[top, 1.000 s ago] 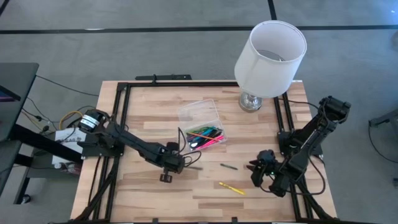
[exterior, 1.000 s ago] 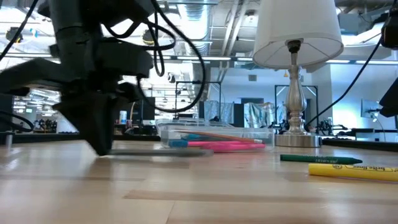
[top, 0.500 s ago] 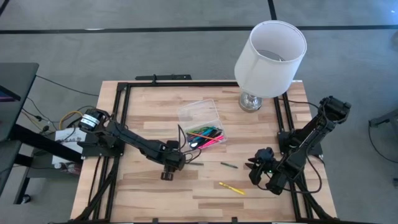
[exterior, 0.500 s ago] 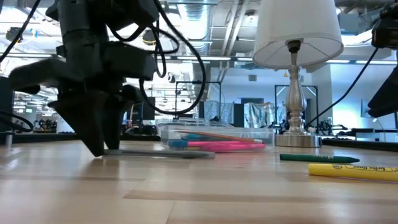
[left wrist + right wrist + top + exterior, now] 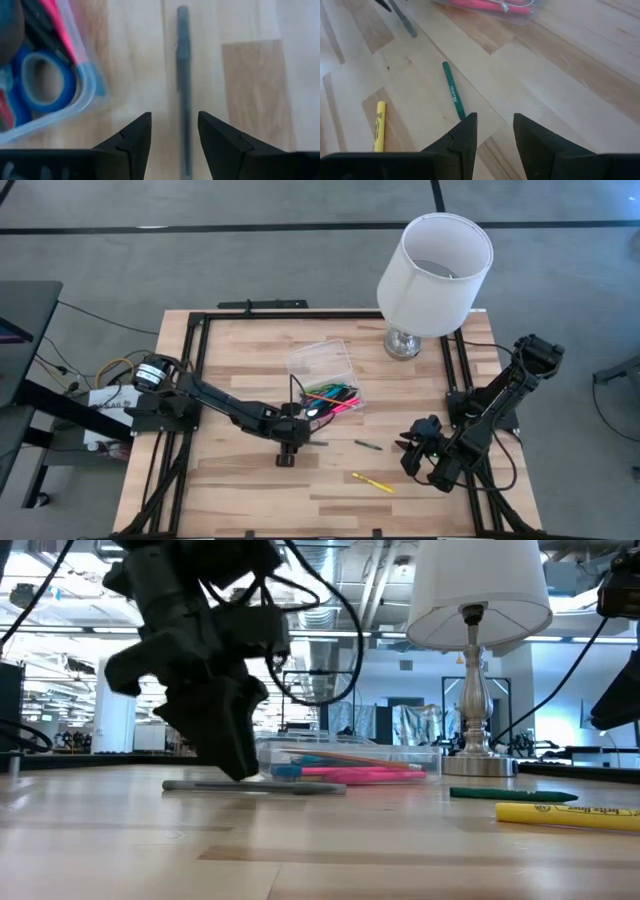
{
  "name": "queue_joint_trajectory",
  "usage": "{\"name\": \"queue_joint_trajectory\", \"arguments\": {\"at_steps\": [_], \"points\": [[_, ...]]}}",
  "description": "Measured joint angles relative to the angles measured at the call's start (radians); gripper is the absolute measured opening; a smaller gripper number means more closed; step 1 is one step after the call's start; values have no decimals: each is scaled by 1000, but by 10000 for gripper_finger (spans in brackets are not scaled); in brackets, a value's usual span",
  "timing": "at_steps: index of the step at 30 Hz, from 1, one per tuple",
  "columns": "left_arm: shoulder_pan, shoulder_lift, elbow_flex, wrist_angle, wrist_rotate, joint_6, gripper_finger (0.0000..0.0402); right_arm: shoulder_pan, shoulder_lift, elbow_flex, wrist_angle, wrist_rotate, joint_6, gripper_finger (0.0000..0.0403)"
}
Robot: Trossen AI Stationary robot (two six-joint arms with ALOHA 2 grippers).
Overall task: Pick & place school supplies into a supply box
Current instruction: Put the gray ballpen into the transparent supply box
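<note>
Left gripper [image 5: 297, 442], fingers apart, straddles a grey pen [image 5: 183, 90] lying just in front of the supply box [image 5: 322, 380]; bare wood surrounds them. The box holds pink markers and blue scissors [image 5: 42, 80]. Right of it lie a green pencil [image 5: 367, 446] and yellow marker [image 5: 372, 482]. Right gripper [image 5: 408, 452] waits spread, empty.

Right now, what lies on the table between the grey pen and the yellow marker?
In the high view, only the green pencil lies between the grey pen and the yellow marker; the rest is bare table.
</note>
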Motion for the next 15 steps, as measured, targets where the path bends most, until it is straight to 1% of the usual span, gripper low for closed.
{"name": "queue_joint_trajectory", "arguments": {"at_steps": [7, 12, 15], "points": [[10, 66, 6, 78, 60, 13, 145, -12, 0, 0, 9, -1, 2, 120], [3, 81, 5, 81, 53, 13, 134, -11, 0, 0, 20, -2, 3, 120], [1, 82, 5, 74, 40, 21, 116, -11, 0, 0, 20, -3, 3, 120]]}}
